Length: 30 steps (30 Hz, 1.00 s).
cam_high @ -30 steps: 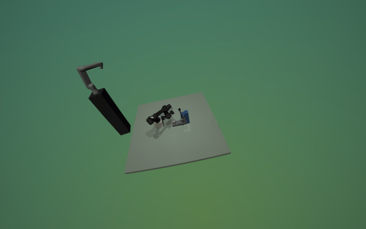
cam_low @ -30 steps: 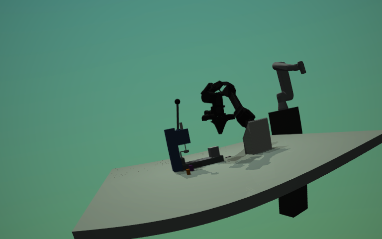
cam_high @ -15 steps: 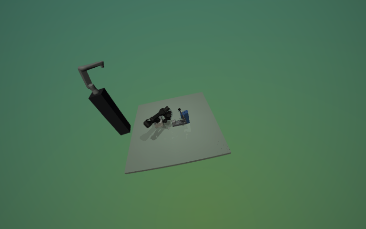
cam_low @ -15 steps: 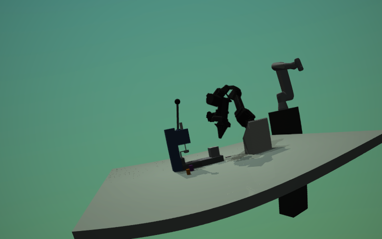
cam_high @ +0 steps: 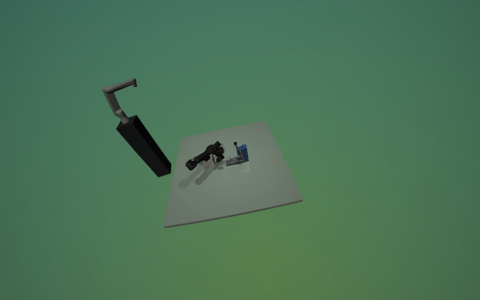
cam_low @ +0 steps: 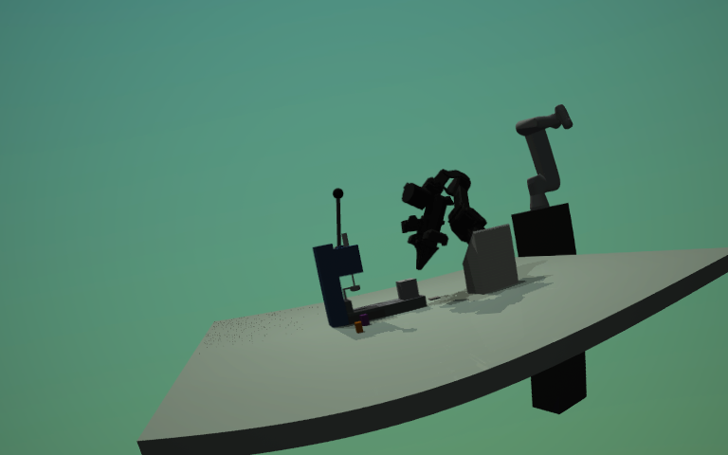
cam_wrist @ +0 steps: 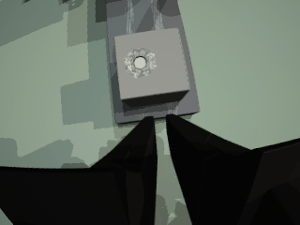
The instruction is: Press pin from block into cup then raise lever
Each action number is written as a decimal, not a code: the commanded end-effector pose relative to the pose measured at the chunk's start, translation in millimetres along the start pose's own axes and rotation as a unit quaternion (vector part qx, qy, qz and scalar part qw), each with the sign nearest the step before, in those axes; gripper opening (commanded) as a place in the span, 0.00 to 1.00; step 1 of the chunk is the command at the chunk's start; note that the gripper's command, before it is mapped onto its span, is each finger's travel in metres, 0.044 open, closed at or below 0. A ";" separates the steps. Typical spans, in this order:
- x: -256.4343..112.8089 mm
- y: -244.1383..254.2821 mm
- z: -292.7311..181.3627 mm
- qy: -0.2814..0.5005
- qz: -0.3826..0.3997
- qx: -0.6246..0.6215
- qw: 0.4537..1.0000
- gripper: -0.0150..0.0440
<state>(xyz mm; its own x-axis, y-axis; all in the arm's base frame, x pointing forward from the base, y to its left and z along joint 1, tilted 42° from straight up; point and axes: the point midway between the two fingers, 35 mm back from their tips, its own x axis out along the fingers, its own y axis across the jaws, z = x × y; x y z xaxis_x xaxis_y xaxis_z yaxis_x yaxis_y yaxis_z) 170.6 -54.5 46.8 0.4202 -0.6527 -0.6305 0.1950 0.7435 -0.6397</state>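
- Top view: I'm seeing the pale desk (cam_high: 247, 190) (cam_low: 375, 364) spreading out, its left edge facing a tall black pedestal (cam_high: 141, 145) (cam_low: 544, 230).
- On that pedestal a grey arm (cam_high: 113, 102) (cam_low: 543, 155) is standing bent, beyond the left edge.
- Nearer the left edge than the right, the black arm (cam_high: 205, 155) (cam_low: 460, 201) is arching from a grey box-shaped base (cam_high: 209, 164) (cam_low: 491, 260).
- Further toward the right edge, the blue press (cam_high: 244, 152) (cam_low: 322, 284) is standing upright, well in from every corner.
- Its long press bed (cam_high: 235, 163) (cam_low: 386, 311) (cam_wrist: 193, 105) is reaching back toward the left edge.
- The gripper (cam_high: 219, 160) (cam_low: 419, 266) (cam_wrist: 160, 124) is hanging above the bed's outer end, its fingers sitting close together with a narrow gap, holding nothing.
- The lever (cam_high: 237, 147) (cam_low: 338, 220) is pointing up, a black knob topping it.
- The grey block (cam_low: 407, 289) (cam_wrist: 152, 66) is resting on the bed's outer end, on the desk's left-edge side, well apart from the press head.
- An orange piece (cam_low: 358, 326) and a purple one (cam_low: 365, 319) are lying near the press foot.
- A pale round spot (cam_wrist: 140, 62) is showing in the block's top; I'm not able to tell how deep the pin is sitting.
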 end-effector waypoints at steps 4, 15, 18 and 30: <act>1.9 -0.9 -0.2 -0.010 -0.004 -0.024 1.000 0.31; 26.4 -1.4 -13.8 -0.010 -0.005 -0.024 1.000 0.31; 33.2 -1.6 -17.8 -0.010 -0.005 -0.024 1.000 0.31; 47.7 -1.7 -19.4 -0.010 -0.005 -0.024 1.000 0.31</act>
<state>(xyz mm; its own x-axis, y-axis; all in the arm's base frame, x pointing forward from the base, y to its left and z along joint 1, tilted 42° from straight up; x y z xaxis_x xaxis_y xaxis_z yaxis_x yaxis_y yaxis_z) 170.2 -88.5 10.5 0.4348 -0.6590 -0.6138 0.1609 0.7274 -0.6670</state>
